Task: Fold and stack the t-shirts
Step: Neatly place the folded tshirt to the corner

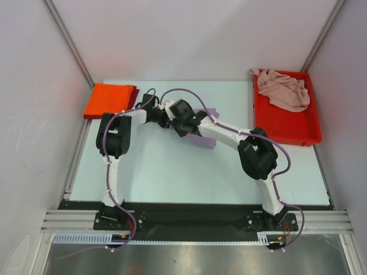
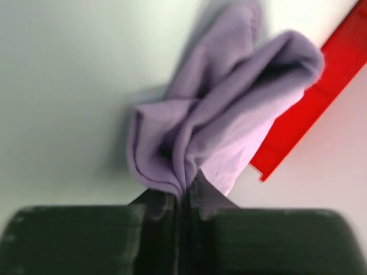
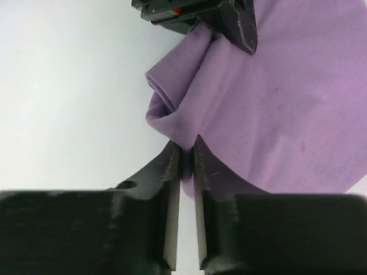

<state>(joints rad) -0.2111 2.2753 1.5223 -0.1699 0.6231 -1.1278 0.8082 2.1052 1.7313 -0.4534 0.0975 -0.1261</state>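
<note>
Fingers, left gripper (image 2: 182, 200): pressed together on a gathered fold of the lavender t-shirt (image 2: 229, 114). In my left wrist view the cloth bunches up out of the pinch and spreads away above the table (image 1: 172, 172).

Fingers, right gripper (image 3: 186, 157): drawn close, only a thin slit between them, with a rolled edge of the same shirt nipped at the tips. In my right wrist view the left gripper sits just beyond, clamped on the cloth near the same edge.

Held item, lavender t-shirt: gripped by both grippers at the middle-back of the table. In my overhead view it is mostly hidden under the two wrists, with corners showing to their right. I cannot tell whether the bulk is lifted or lying flat.

Stock, orange-red t-shirt (image 1: 109, 100): folded flat at the far left corner of the table, close beside the left gripper.

Stock, pale pink t-shirt (image 1: 284, 89): crumpled in the far end of the red tray (image 1: 287, 129), one part draped over its far-left rim.

Fixture, red tray: at the far right of the table.
</note>
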